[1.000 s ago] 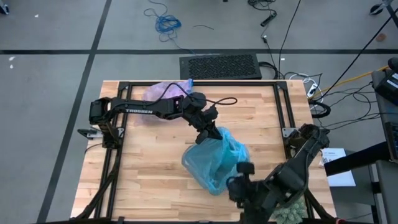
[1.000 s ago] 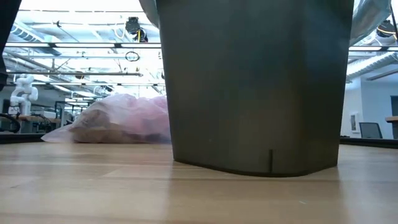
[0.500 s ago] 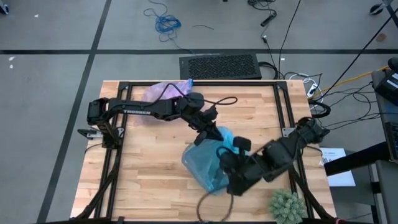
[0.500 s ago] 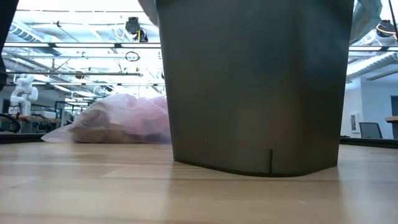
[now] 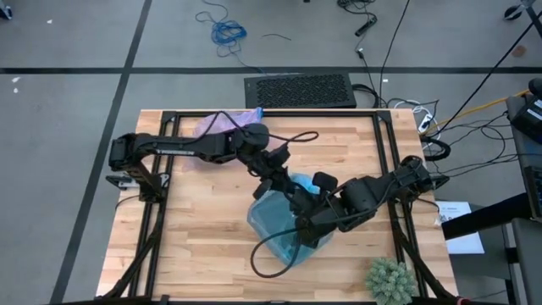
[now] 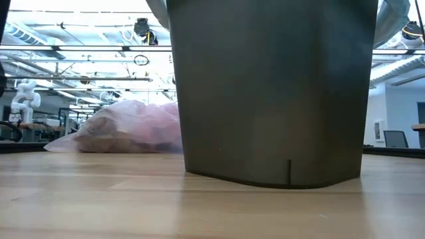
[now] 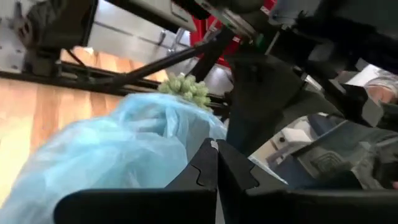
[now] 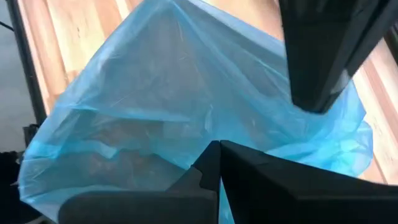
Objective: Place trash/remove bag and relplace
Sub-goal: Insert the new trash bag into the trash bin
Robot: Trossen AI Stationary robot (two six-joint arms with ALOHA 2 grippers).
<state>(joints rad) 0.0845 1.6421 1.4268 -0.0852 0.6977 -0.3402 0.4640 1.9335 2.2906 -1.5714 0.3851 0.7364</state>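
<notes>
The lavender-pink bag [image 5: 222, 127] lies slumped at the far edge of the wooden worktop [image 5: 195, 229], left of centre, well apart from the action; in the low view it shows as a crinkled pink heap [image 6: 126, 129] with brown paper wads [image 6: 106, 139] dimly visible through the plastic. Mid-worktop stands the dark bin [image 6: 272, 93], filling most of the low view, and over it is draped a light blue plastic bag [image 5: 288, 222], bunched and rumpled around the bin's mouth.

Both arms are in at that blue bag. The left gripper [image 5: 278, 174] reaches in from the far left and sits at the bag's far rim, its fingers [image 7: 205, 171] pressed together; whether blue film is pinched between them cannot be told. In its wrist view the blue plastic [image 7: 112, 149] billows just ahead.

The right gripper [image 5: 302, 222] comes in from the right side, low over the bag's right portion, with its fingers [image 8: 211, 165] together too, tips right against the blue plastic [image 8: 168, 112]; a real pinch on it cannot be confirmed.

The right arm's own black cable [image 5: 271, 258] loops in the air over the bag's near left side. A green spiky plant [image 5: 391, 280] sits at the near right corner.
</notes>
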